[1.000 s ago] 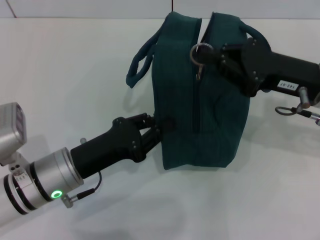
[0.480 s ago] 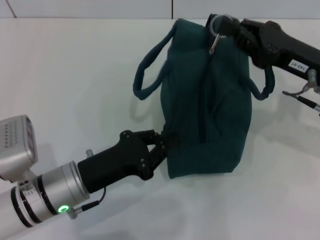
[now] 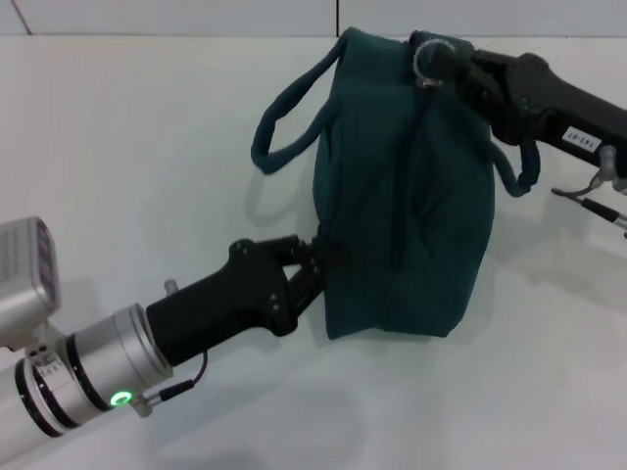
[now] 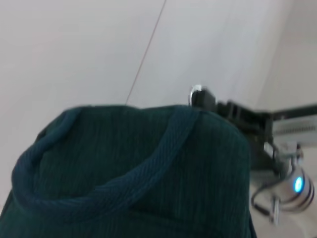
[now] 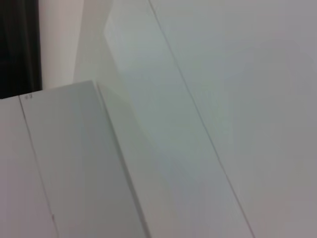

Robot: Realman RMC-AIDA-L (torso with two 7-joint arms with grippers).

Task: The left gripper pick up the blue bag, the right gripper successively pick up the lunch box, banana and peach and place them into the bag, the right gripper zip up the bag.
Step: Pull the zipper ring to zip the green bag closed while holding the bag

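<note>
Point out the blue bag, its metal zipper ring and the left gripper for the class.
blue bag (image 3: 411, 196), head view, on the middle of its fabric side.
zipper ring (image 3: 427, 61), head view, on the ring's metal rim.
left gripper (image 3: 312, 266), head view, at its fingertips against the bag's lower edge.

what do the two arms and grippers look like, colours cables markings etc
Both grippers are black two-fingered claws on black housings. The left gripper sits on a silver cylindrical wrist with black bands, a glowing green ring light and a thin black cable looping to a small metal plug. The right gripper carries a white label with dark print on its black forearm, and thin wire loops beside it.
</note>
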